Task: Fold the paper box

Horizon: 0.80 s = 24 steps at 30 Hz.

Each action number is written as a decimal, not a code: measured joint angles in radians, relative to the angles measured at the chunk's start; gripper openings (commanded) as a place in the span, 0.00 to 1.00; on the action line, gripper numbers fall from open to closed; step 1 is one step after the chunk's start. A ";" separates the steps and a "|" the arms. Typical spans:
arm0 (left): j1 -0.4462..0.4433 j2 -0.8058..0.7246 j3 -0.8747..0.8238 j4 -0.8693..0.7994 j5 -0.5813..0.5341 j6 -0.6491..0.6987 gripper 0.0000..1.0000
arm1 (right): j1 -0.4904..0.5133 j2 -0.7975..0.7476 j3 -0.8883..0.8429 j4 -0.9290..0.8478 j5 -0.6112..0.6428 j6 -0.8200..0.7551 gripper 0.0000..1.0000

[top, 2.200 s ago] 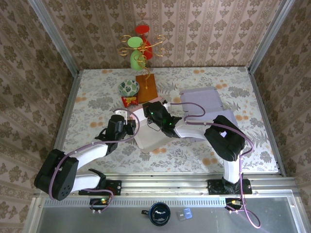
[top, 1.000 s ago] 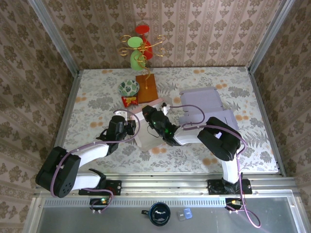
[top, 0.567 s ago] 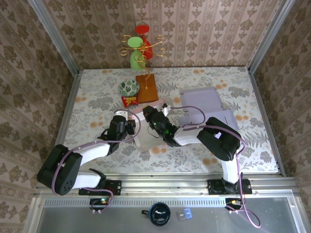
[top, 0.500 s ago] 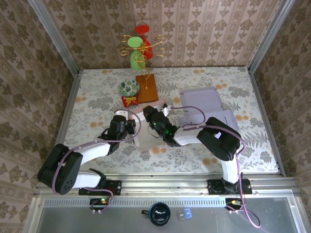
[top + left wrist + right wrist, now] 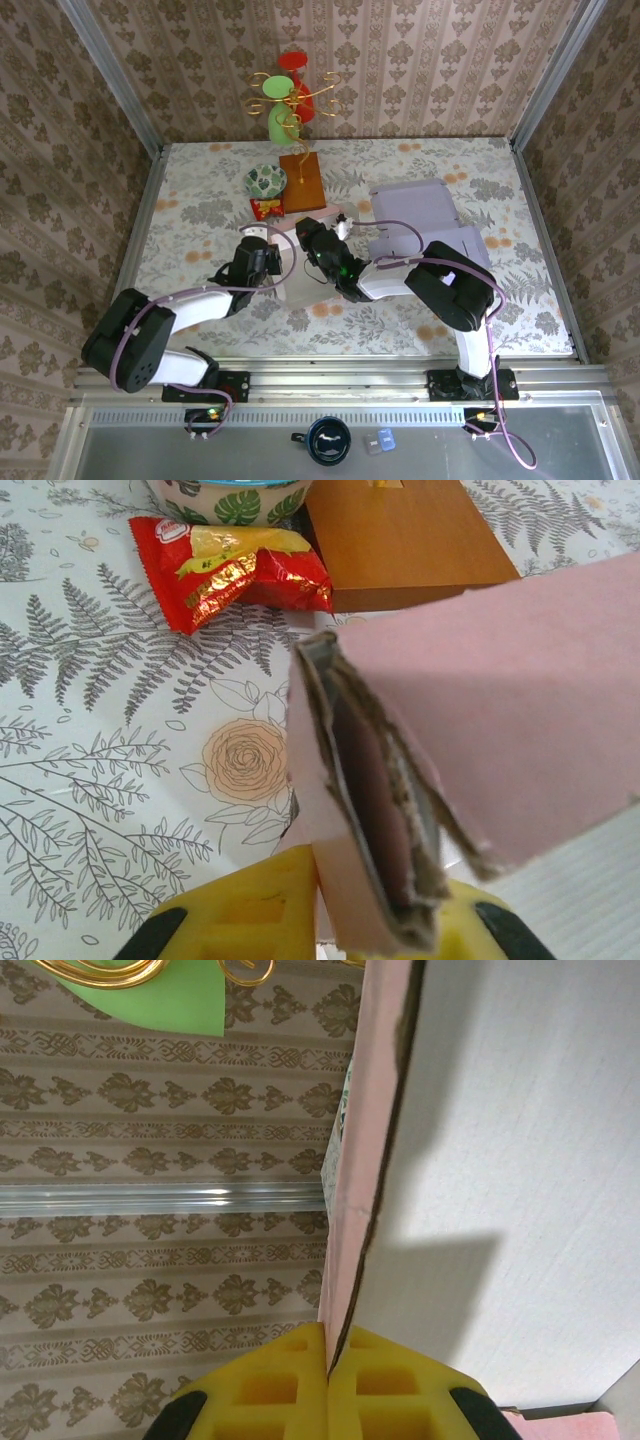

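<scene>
Hardly moved since earlier, the left gripper (image 5: pixel 362 920) is pinched on a doubled flap of the mid-table paper box (image 5: pixel 500 710), its other panel clamped by the right gripper (image 5: pixel 328 1368) as bracing

A red snack packet (image 5: pixel 225 575) was laid on the floral counter (image 5: pixel 90 780) just beyond the left jaws; a patterned bowl (image 5: pixel 235 495) and a brown wooden block (image 5: pixel 400 540) were seen farther from them.

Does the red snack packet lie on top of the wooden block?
No, the red snack packet lies flat on the table beside the wooden block.
</scene>
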 measured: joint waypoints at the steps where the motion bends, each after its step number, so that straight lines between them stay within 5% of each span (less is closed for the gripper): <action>1: -0.003 0.006 0.005 -0.001 -0.010 0.000 0.12 | 0.000 0.000 0.000 0.000 0.002 0.003 0.00; 4: -0.011 0.023 0.021 -0.005 -0.036 -0.002 0.01 | 0.000 0.000 0.000 -0.002 0.011 0.011 0.00; 14: -0.031 0.060 0.054 -0.015 -0.091 0.003 0.00 | -0.001 0.000 0.001 -0.006 0.018 0.023 0.00; 18: -0.035 0.060 0.063 -0.034 -0.103 0.003 0.00 | -0.001 -0.001 0.002 -0.013 0.018 0.040 0.19; 24: -0.035 0.058 0.076 -0.063 -0.104 0.010 0.00 | 0.000 -0.023 0.002 -0.133 -0.002 0.065 0.67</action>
